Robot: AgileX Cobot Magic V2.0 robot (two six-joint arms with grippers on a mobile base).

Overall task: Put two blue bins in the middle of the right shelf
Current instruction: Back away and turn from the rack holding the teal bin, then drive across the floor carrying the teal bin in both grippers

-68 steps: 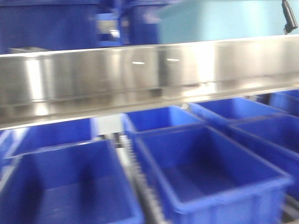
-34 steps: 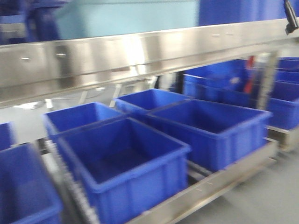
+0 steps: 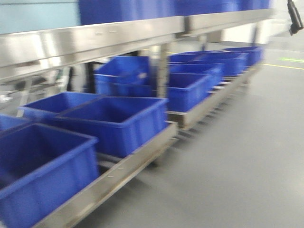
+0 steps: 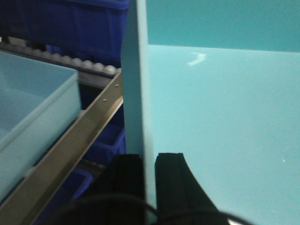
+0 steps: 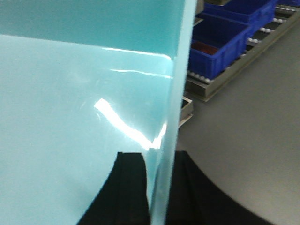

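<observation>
Beside shelved blue bins (image 3: 124, 132), left hand (image 4: 149, 180) and right hand (image 5: 161, 187) each pinch a bin wall (image 4: 136, 70).

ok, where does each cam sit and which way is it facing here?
Front: on the robot, facing a rack of blue bins at a slant, floor right; body: only an unclear dark part, top right.
Left wrist: behind the left pincer, looking along it; fingers straddle a pale bin wall, rack left.
Right wrist: behind the right pincer; fingers straddle a pale bin wall, floor and blue bins right.
Shared: both wrists show a pale bin's inside, probably one bin; front and right wrist share blue bins, floor.
</observation>
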